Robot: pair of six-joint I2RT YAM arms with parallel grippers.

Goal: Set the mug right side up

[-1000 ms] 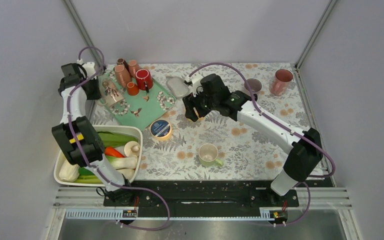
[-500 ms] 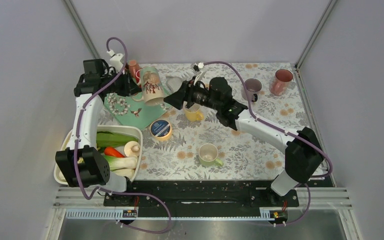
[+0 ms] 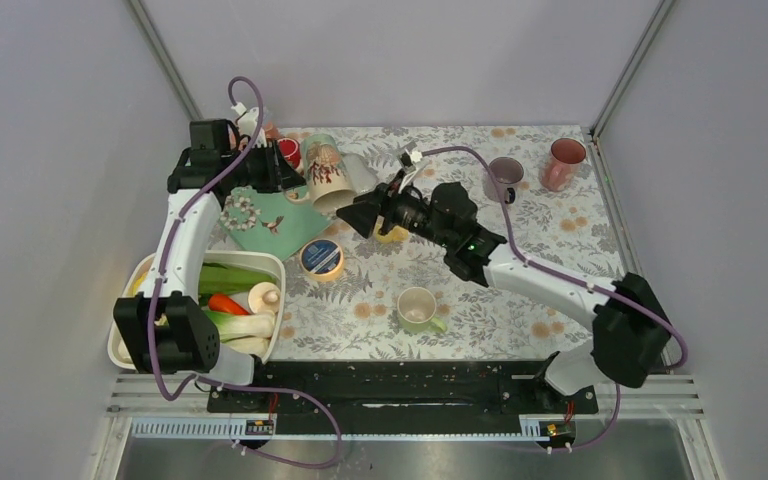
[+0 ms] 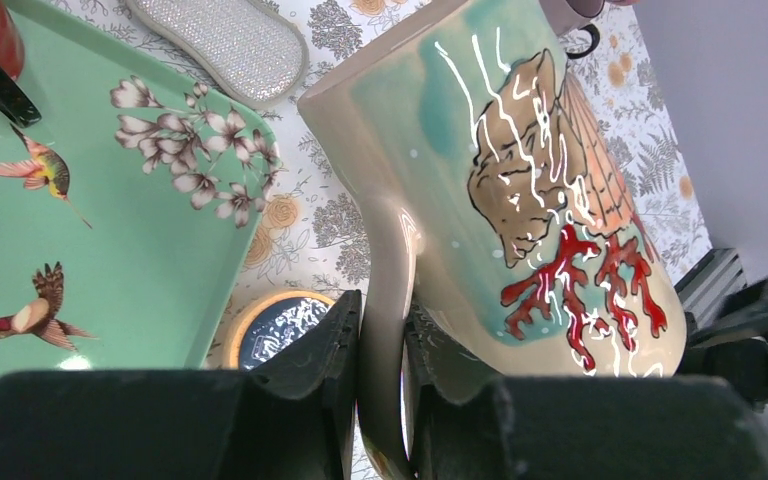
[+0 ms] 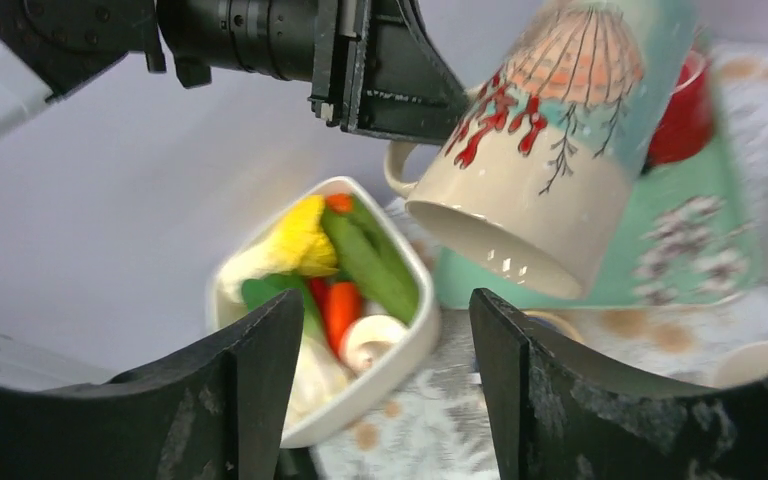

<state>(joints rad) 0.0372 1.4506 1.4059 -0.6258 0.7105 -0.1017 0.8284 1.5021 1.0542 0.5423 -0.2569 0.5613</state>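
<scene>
Near left: white dish [image 3: 272, 262] of vegetables is sitting partly under the left arm, its near end hidden. Mid-table: pale green cup [image 3: 417, 307] is standing upright; tape roll [image 3: 321, 258] is lying beyond it. Yellow object [image 3: 391, 235] is lying beneath the right arm, mostly covered and not identifiable.

Right gripper [image 5: 385, 330] is hanging released, fingers spread wide, aimed at the mug's mouth and not touching it.

Mug [image 5: 545, 140], shell-and-coral print, is hanging clear of the table over the right edge of the green tray [image 4: 140, 180], tilted, with its mouth facing down toward the right gripper.

Left gripper [image 4: 380, 330] is clenching the mug's handle, one finger on each side, with the body lying just ahead of the fingers.

Far: grey sponge [image 3: 360, 175] is showing partly behind the mug. Red mug [image 3: 288, 152], purple mug [image 3: 505, 172] and pink cup [image 3: 563, 163] are standing along the back.
</scene>
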